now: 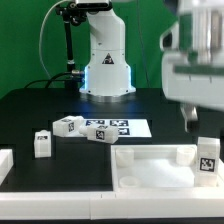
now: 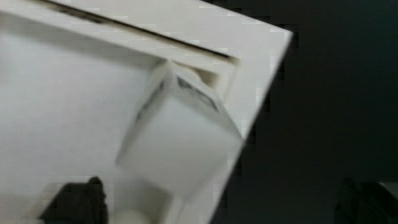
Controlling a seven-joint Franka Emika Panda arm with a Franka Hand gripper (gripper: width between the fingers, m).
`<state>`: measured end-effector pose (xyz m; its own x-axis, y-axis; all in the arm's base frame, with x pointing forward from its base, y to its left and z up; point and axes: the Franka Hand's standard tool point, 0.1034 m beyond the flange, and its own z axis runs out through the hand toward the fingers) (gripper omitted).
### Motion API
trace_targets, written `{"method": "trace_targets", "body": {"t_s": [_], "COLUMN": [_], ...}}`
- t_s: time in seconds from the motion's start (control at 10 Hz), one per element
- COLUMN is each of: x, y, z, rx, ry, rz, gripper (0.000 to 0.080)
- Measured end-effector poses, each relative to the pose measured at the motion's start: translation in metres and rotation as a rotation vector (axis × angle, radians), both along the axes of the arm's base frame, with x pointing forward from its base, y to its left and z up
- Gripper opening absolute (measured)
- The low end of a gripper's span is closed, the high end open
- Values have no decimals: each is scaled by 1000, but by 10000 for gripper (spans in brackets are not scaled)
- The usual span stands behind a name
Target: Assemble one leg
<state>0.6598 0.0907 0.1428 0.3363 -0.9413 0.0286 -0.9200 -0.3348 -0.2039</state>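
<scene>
One leg [image 1: 207, 155], a white block with a black-and-white tag, stands upright in the near right corner of the large white panel [image 1: 150, 165]. In the wrist view this leg [image 2: 178, 130] sits in the panel's corner [image 2: 71, 90], seen from above. My gripper [image 1: 190, 120] hangs above and a little behind it, blurred. In the wrist view the gripper [image 2: 222, 205] is open, its dark fingertips [image 2: 75, 200] wide apart with nothing held. Three more legs lie on the black table: one [image 1: 42, 143], one [image 1: 68, 126] and one [image 1: 100, 133].
The marker board [image 1: 118, 127] lies flat at the table's middle, in front of the robot base [image 1: 105, 70]. A white part [image 1: 5, 165] shows at the exterior view's left edge. The table surface is black.
</scene>
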Motion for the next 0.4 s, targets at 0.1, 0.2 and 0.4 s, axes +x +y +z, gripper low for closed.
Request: {"method": "trace_targets", "body": {"t_s": [0.1, 0.2, 0.4], "x": [4, 2, 2], "y": [-6, -5, -4], "z": [9, 5, 4], "rx": [3, 0, -1], "ry": [-11, -7, -5], "rz": [-7, -4, -3], "gripper": [649, 649, 649]}}
